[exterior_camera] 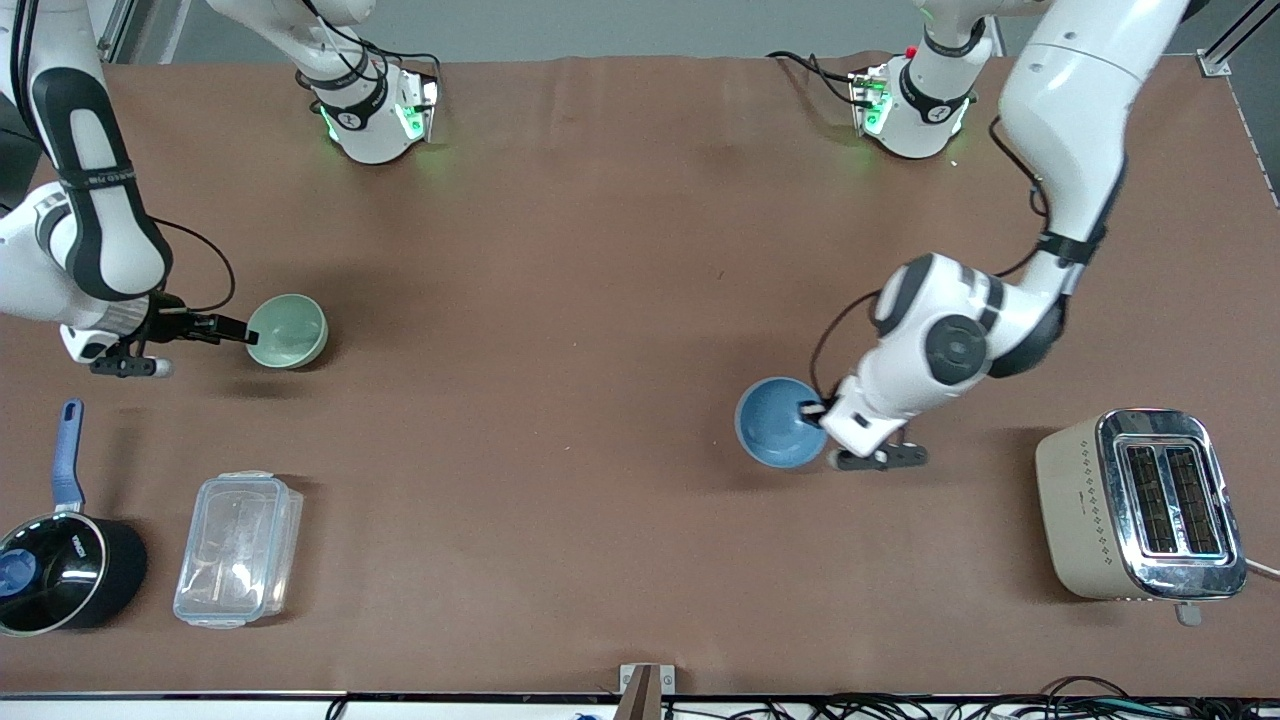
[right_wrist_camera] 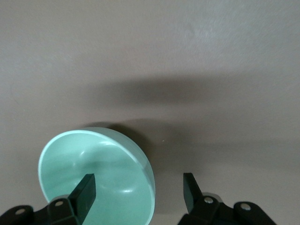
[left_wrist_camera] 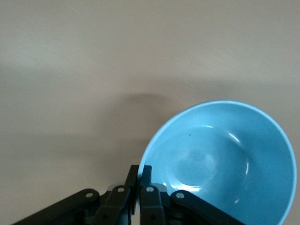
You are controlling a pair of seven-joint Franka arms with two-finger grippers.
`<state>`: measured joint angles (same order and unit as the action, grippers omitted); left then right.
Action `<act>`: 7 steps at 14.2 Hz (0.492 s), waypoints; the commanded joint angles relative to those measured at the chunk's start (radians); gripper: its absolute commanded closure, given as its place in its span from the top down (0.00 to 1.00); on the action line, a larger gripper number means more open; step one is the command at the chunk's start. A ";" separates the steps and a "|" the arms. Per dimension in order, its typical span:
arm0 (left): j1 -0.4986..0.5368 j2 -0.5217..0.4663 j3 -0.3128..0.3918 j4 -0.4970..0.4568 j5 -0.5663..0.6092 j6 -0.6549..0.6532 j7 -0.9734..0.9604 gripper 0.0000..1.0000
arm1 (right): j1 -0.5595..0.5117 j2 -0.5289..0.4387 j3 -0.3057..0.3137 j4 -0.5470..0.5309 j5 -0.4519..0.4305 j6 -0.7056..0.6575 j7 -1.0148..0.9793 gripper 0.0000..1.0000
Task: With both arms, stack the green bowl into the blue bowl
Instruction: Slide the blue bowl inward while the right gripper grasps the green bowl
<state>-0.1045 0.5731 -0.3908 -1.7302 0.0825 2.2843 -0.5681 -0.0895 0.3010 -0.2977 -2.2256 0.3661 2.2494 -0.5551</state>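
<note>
The green bowl (exterior_camera: 288,330) sits upright on the brown table toward the right arm's end. My right gripper (exterior_camera: 240,332) is open at its rim. In the right wrist view one finger (right_wrist_camera: 85,188) is inside the green bowl (right_wrist_camera: 93,159) and the other is outside it, so my right gripper (right_wrist_camera: 138,183) straddles the wall without pinching it. The blue bowl (exterior_camera: 775,420) is toward the left arm's end, tilted with its opening up. My left gripper (exterior_camera: 812,410) is shut on its rim. The left wrist view shows my left gripper (left_wrist_camera: 139,171) pinching the blue bowl's (left_wrist_camera: 220,159) edge.
A black saucepan with a blue handle (exterior_camera: 60,570) and a clear plastic container (exterior_camera: 238,548) lie nearer to the front camera than the green bowl. A beige toaster (exterior_camera: 1140,505) stands toward the left arm's end. Bare brown table (exterior_camera: 560,330) lies between the bowls.
</note>
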 commanded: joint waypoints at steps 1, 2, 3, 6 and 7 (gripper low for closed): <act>-0.142 0.026 0.010 0.053 0.019 -0.020 -0.186 0.00 | -0.006 0.013 0.003 -0.025 0.034 0.009 -0.032 0.73; -0.183 0.040 0.010 0.061 0.020 -0.014 -0.240 0.00 | -0.004 0.013 0.003 -0.031 0.034 0.009 -0.032 0.70; -0.225 0.056 0.013 0.069 0.022 -0.008 -0.272 0.00 | -0.004 0.013 0.003 -0.039 0.034 0.009 -0.037 0.63; -0.328 0.132 0.017 0.145 0.039 -0.002 -0.369 0.00 | -0.004 0.024 0.003 -0.043 0.034 0.007 -0.055 0.28; -0.358 0.155 0.017 0.168 0.051 0.013 -0.416 0.00 | -0.003 0.024 0.003 -0.043 0.034 0.006 -0.058 0.16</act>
<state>-0.4145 0.6625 -0.3840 -1.6458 0.0974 2.2911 -0.9132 -0.0895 0.3319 -0.2976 -2.2512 0.3730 2.2490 -0.5807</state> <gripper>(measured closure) 0.952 0.652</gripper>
